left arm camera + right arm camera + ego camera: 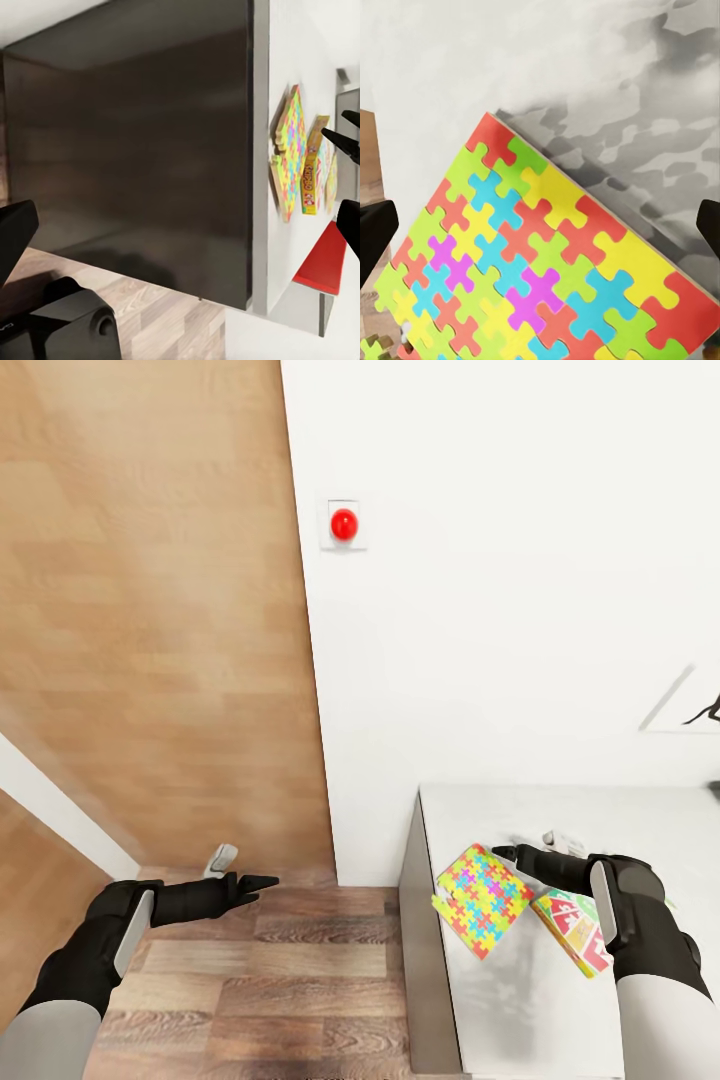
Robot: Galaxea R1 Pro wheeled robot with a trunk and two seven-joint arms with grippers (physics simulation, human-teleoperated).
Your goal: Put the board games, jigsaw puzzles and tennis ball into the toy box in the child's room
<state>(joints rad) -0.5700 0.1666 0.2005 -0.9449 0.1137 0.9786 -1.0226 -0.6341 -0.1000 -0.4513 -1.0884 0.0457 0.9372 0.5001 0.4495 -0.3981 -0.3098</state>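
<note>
- Jigsaw puzzle (482, 900) lies on the white table (600, 820) near its left end edge, touching the Skip-Bo board game (574, 930) beside it.
- Right gripper (503, 852) hovers just above the puzzle's far corner; fingers spread wide, nothing pinched, as the right wrist view shows the puzzle (547, 262) between both tips.
- Left gripper (268, 881) hangs over the wood floor (300, 960); its finger spacing: cannot tell.
- Risk: the puzzle is thin and flat, so a closing pinch may skate over it.
- Risk: a push could slide it off the near table edge.
</note>
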